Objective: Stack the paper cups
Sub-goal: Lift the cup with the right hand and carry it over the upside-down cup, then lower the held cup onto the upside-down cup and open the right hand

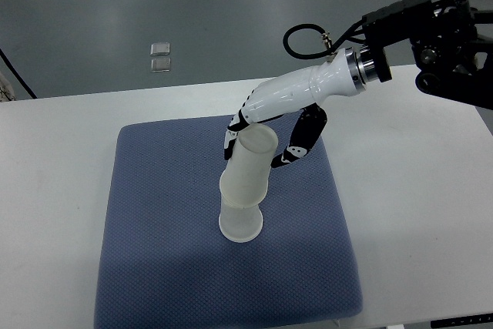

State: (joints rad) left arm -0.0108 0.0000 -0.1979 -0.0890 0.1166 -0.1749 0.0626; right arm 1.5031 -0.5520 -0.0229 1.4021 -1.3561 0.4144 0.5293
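At frame centre on the blue mat (pixel 154 213), the right hand (pixel 266 140) has its fingers clamped around the upper paper cup (pixel 250 167), still held above the lower cup (pixel 240 221); it should lower it straight down before releasing.

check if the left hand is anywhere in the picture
No, only the right hand shows, its arm entering from the right edge and its fingers around the upper paper cup on the blue mat.

One top view looked steeply down from the robot's side, fairly near, with the white table (pixel 62 136) filling the lower frame and grey floor (pixel 154 5) across the top.
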